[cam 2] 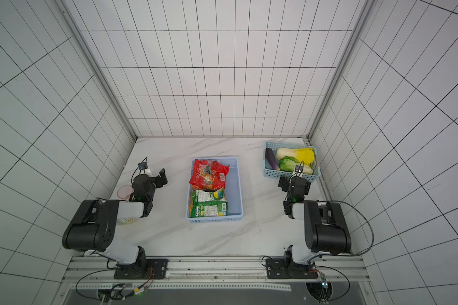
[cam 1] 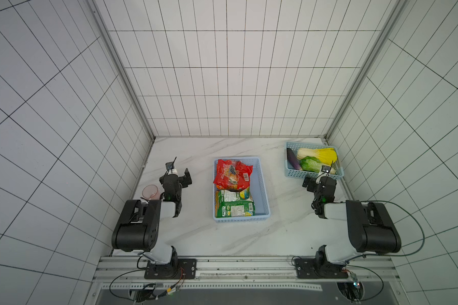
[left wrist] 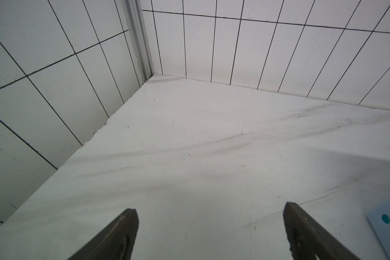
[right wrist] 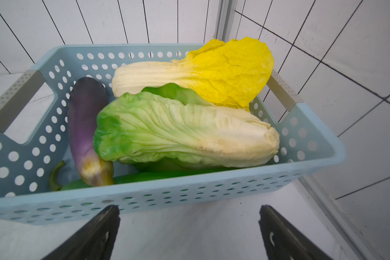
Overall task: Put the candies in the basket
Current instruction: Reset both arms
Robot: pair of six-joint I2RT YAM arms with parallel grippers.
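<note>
In the basket (cam 1: 259, 192) lie the candies (cam 1: 233, 177): a red bag (cam 2: 208, 175) at 12 o'clock, a green bag (cam 1: 234, 207) at 6. The left gripper (left wrist: 209, 211) at 9 and the right gripper (right wrist: 188, 211) at 3 gape wide, holding nothing.

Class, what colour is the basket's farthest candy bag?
Red crinkly plastic bag, best in a top view.

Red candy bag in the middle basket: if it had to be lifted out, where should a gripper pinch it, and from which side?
Probably from straight above, pinching the loose corner of the red bag that juts toward the basket's bare side. It lies crumpled on top, overlapping the green bag, and the walls block any sideways approach.
</note>
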